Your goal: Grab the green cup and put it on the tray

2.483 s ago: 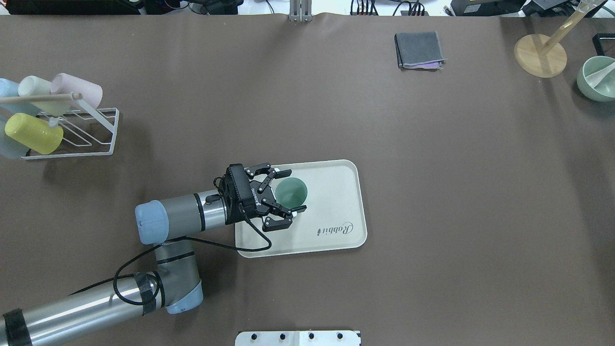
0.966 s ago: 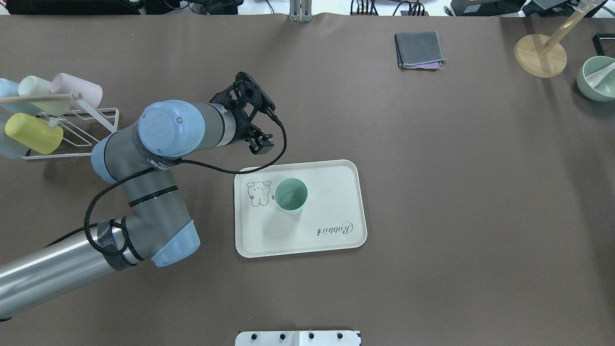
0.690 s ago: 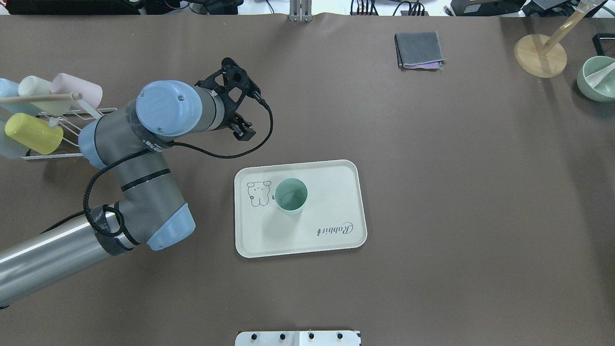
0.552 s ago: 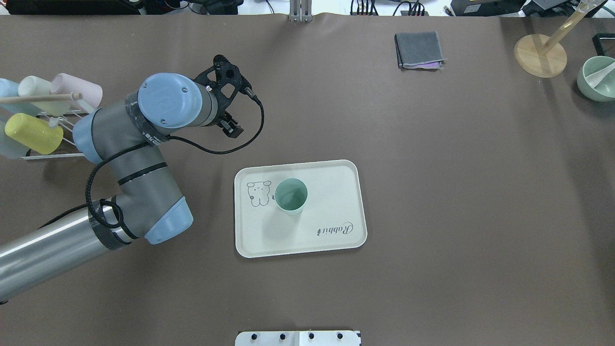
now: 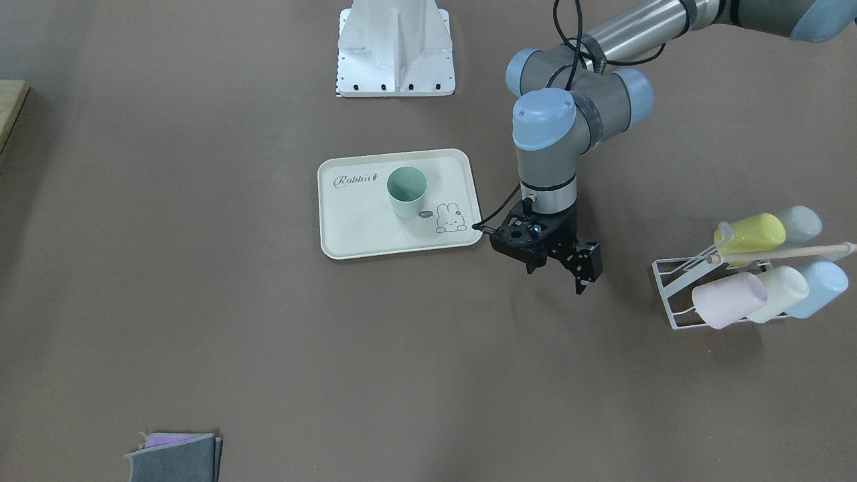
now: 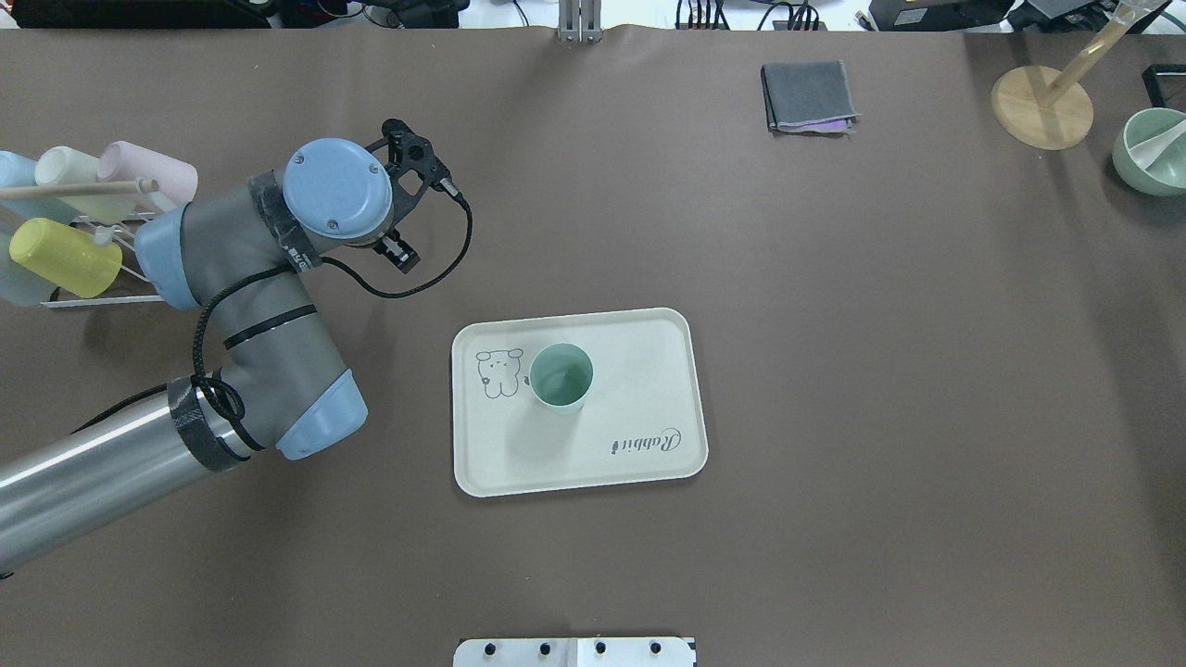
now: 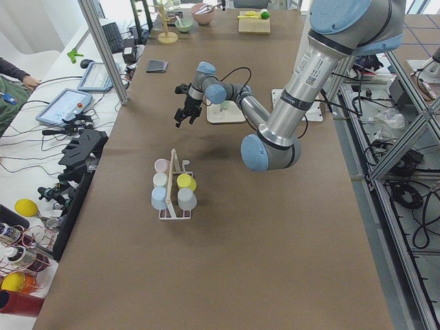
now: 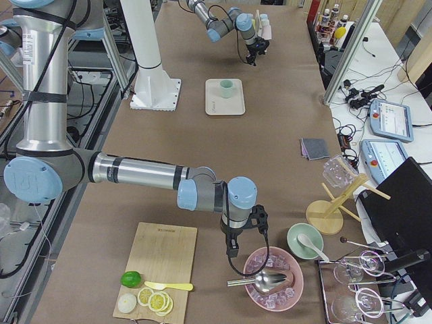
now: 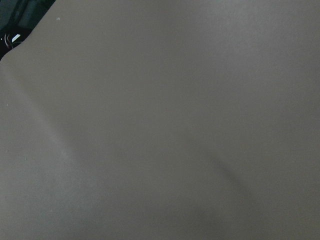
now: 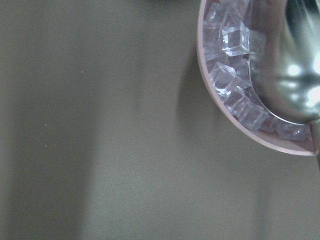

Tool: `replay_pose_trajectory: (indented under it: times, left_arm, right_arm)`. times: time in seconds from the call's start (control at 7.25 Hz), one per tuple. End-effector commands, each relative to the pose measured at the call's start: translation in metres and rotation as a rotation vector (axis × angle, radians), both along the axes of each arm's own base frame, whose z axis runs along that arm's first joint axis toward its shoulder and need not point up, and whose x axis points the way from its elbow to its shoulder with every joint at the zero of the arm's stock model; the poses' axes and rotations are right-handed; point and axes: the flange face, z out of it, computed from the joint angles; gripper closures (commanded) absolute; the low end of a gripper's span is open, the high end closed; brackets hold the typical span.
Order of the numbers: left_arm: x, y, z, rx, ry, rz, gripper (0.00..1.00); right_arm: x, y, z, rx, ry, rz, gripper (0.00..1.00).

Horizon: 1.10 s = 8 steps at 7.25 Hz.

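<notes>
The green cup (image 6: 561,375) stands upright on the cream Rabbit tray (image 6: 649,371), next to the bunny drawing. In the front-facing view the cup (image 5: 406,191) sits in the tray's (image 5: 361,224) far half. My left gripper (image 6: 394,243) hangs above bare table to the back left of the tray, well clear of the cup. It is empty, and in the front-facing view its fingers (image 5: 584,271) look spread open. My right gripper (image 8: 231,248) shows only in the exterior right view, beside a pink bowl. It is open and empty.
A white wire rack (image 6: 139,250) with several pastel cups, one of them yellow (image 6: 65,257), stands at the table's left. A grey cloth (image 6: 808,95), a wooden stand (image 6: 1042,106) and a green bowl (image 6: 1152,153) are at the back right. The pink bowl of ice (image 8: 273,278) is beside my right gripper.
My left gripper has let go of the green cup, lifted off the tray and swung back and left toward the rack. The cup has stayed upright on the tray.
</notes>
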Motion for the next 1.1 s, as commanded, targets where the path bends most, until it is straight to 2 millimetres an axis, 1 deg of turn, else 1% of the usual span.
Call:
replay_pose_trajectory:
  times: [0.0,0.14,0.28,0.41,0.55,0.69,0.83,0.97]
  left_arm:
    - [-0.005,-0.005,-0.003,0.163,-0.159,0.213,0.01]
    - [-0.015,-0.012,-0.001,0.160,-0.157,0.202,0.01]
    - [-0.026,-0.015,-0.011,0.173,-0.142,0.186,0.01]
    - [-0.049,-0.025,-0.021,0.180,-0.122,0.145,0.01]
    - [-0.069,-0.037,-0.019,0.140,-0.081,0.144,0.01]
    - [-0.096,-0.050,-0.018,0.094,-0.022,0.150,0.01]
    - [-0.138,-0.060,-0.004,0.035,0.032,0.141,0.01]
    - [-0.195,-0.071,0.014,-0.037,0.099,0.119,0.01]
  right_arm:
    - [0.000,0.000,-0.003,0.004,-0.005,0.001,0.00]
    - [0.000,0.000,-0.005,0.010,-0.004,0.000,0.00]
    - [0.000,0.001,-0.003,0.007,-0.001,0.000,0.00]
    - [0.000,0.001,-0.003,0.002,0.003,0.006,0.00]
    - [0.001,0.002,-0.002,0.000,0.008,0.008,0.00]
    - [0.001,0.001,-0.003,0.005,0.007,0.008,0.00]
    - [0.001,0.001,-0.002,0.002,0.011,0.008,0.00]
    - [0.001,0.001,0.000,-0.001,0.011,0.008,0.00]
